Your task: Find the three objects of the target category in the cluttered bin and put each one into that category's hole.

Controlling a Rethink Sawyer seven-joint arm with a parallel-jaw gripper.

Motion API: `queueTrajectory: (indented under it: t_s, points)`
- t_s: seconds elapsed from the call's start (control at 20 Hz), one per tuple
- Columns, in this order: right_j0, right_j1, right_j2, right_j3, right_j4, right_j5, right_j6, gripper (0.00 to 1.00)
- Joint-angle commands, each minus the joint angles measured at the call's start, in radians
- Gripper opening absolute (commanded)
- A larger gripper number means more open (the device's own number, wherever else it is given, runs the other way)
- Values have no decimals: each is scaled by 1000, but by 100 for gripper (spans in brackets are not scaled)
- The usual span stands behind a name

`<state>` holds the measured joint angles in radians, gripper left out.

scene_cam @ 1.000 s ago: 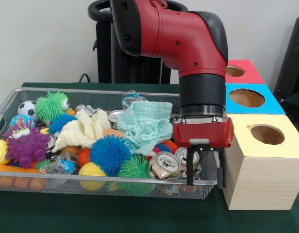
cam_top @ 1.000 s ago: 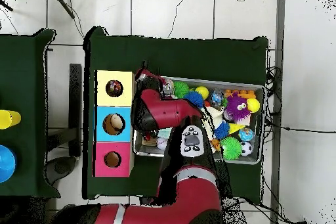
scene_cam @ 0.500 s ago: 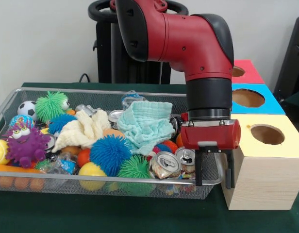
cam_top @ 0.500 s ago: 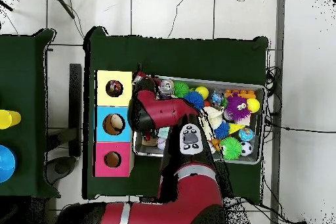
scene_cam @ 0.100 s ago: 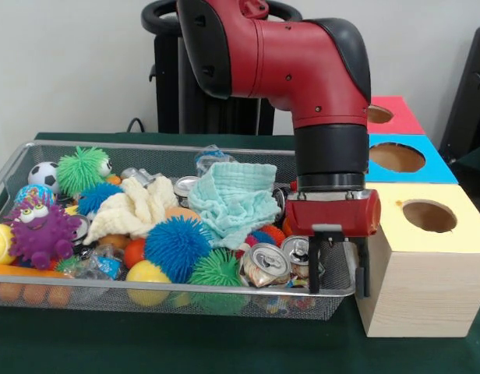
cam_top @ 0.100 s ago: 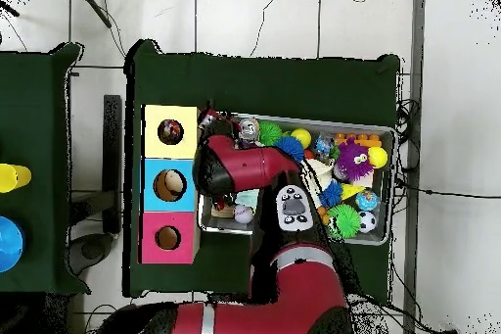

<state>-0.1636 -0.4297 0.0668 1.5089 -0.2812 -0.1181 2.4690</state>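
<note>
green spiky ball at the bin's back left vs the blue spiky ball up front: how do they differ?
The green spiky ball is lime and looks smaller; the blue spiky ball is deep blue and looks bigger. Green sits beside the soccer ball; blue lies against the cream cloth. Both are round, covered in soft spikes.

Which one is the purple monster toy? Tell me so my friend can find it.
Look in the wire bin full of toys, at its left end in the front view. The purple monster sits near the front, beside a yellow ball. It is the purple spiky toy with big googly eyes.
</note>
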Motion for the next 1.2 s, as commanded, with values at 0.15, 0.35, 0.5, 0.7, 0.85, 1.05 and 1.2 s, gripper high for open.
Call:
queueTrajectory:
  t_s: [0.15,0.35,0.5,0.7,0.85,1.05,1.2]
  points:
    - [-50,-46,103,94,-37,166,-13,100]
    - [-50,-58,102,97,-35,190,-20,100]
    - [-52,-45,104,97,-46,175,-20,100]
    - [-37,-21,86,78,-51,169,-22,100]
    - [-27,-2,73,63,-52,166,-23,100]
    - [0,35,38,40,-56,180,-34,100]
    - [8,57,27,33,-57,170,-32,100]
